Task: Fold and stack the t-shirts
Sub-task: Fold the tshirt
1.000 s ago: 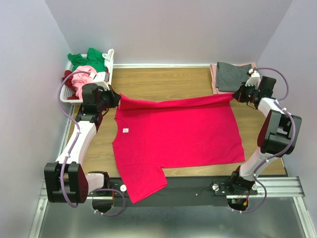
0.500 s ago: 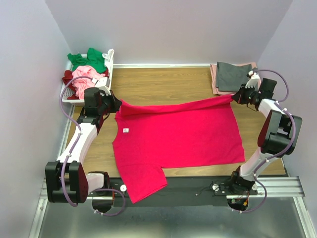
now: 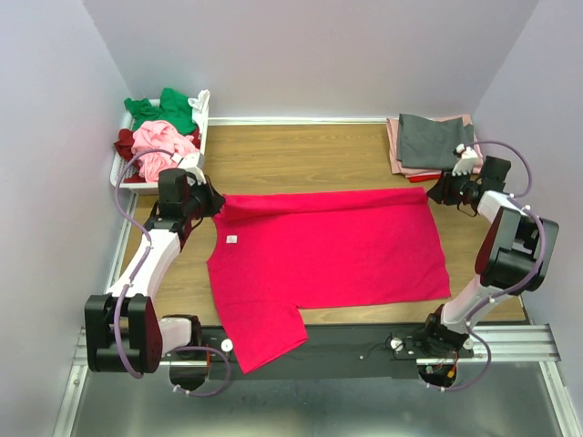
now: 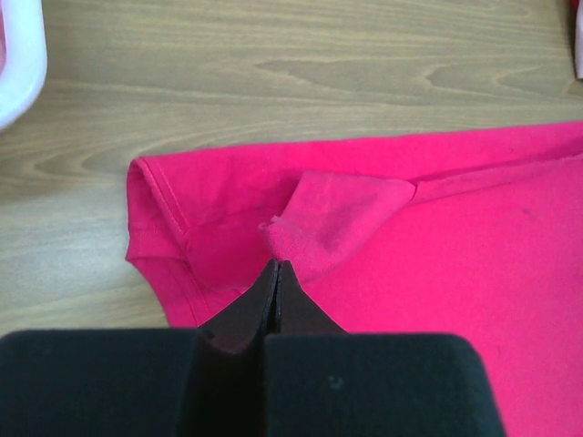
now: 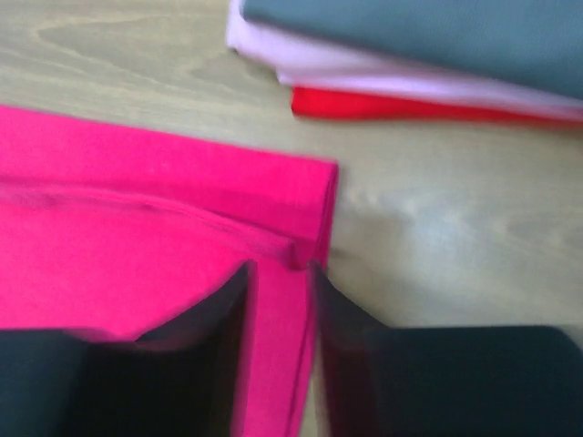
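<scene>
On wooden table [image 3: 301,155], crimson-pink t-shirt [image 3: 328,246] spread flat; left gripper [image 4: 276,266] pinching bunched fold at far-left corner; right gripper [image 5: 280,270] narrowly parted astride far-right corner.

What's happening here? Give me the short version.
Two robot arms are folding a crimson-pink t-shirt spread on the wooden table, its far edge doubled over. The left gripper is shut on the fabric at the far-left corner; the right gripper sits at the far-right corner with jaws slightly parted over the cloth. A folded stack, grey on top, lies at the table's far right, and a white basket at far left holds unfolded shirts.
</scene>
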Controlling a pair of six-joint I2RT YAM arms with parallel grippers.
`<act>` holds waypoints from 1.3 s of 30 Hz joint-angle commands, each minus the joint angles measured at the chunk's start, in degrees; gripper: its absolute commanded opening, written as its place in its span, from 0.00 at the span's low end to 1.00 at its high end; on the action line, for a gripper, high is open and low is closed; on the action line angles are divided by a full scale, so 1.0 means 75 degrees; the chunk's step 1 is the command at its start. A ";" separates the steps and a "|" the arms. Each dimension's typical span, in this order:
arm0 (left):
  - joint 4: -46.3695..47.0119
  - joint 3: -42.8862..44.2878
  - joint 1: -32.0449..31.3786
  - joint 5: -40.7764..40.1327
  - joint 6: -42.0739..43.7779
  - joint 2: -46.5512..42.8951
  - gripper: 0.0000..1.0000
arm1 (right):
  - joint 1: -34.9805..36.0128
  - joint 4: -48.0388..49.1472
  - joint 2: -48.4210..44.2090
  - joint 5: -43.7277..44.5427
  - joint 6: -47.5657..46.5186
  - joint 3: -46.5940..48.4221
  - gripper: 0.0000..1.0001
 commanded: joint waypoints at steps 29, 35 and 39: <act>-0.0856 -0.0633 0.0053 0.1270 -0.0562 -0.0570 0.00 | -0.0538 -0.1340 -0.1129 -0.1030 -0.0007 -0.0135 0.83; -0.1581 -0.0809 0.0041 0.1366 -0.1008 -0.1050 0.35 | -0.0538 -0.1340 -0.1257 -0.1089 0.0005 -0.0146 0.83; -0.1853 -0.0178 0.0041 0.0243 -0.0961 -0.1822 0.66 | -0.0538 -0.1340 -0.1409 -0.1147 0.0016 -0.0182 0.83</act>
